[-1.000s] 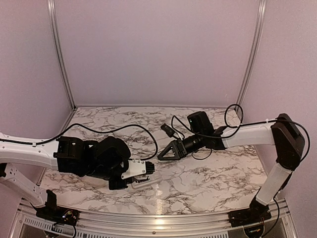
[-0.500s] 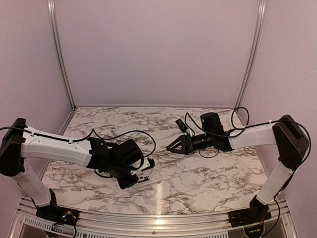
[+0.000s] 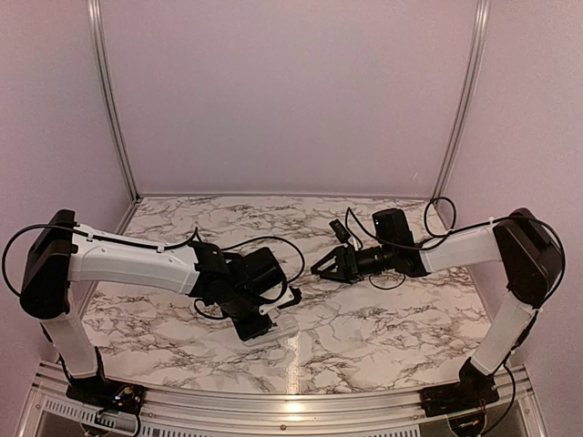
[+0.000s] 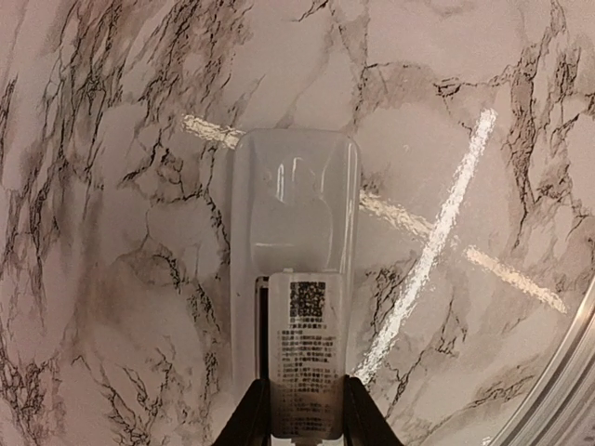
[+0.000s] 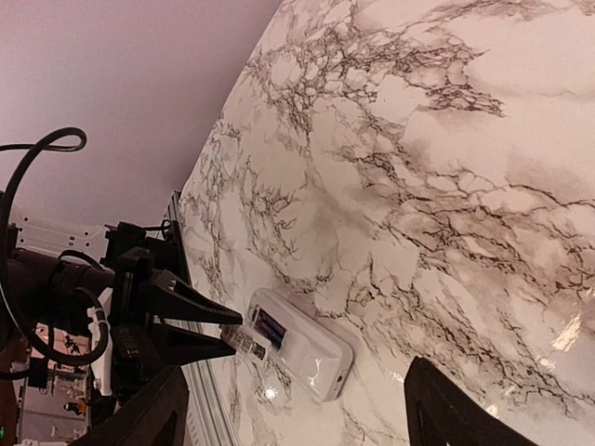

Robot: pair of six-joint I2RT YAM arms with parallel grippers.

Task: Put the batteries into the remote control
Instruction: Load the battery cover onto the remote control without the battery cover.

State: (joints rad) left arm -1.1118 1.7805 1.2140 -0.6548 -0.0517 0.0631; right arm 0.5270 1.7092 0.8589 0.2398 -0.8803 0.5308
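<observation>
A: How is the scene laid out?

B: A marbled desk (image 3: 383, 319) is spanned by two arms. The left arm (image 3: 137, 264) is stretched in from the left and the right arm (image 3: 455, 248) from the right, and their tips are brought near each other around the middle.

A: What can be said of the remote (image 4: 295, 214)?

B: A small white oblong with rounded corners is seen. A glossy pale panel is set into its far half. A printed label (image 4: 307, 353) with a square code and fine text is on its loose battery cover, held above its near half. It is laid flat on the desk, just left of centre and toward the front edge, lengthwise away from the left wrist.

A: How is it placed against the left end effector (image 4: 305, 400)?

B: Its loose battery cover is held between the two black fingers (image 4: 249, 418). They are drawn in narrow and pressed against either side of the labelled part, so only the cover is gripped there. The remote's body is left lying on the desk, apart from the fingertips.

A: And the right end effector (image 3: 321, 268)?

B: It is held wide, with nothing between its fingers. It is kept apart from the remote, farther back on the desk and to the right, and is pointed toward the left arm. In its wrist view the remote is seen below and ahead.
</observation>
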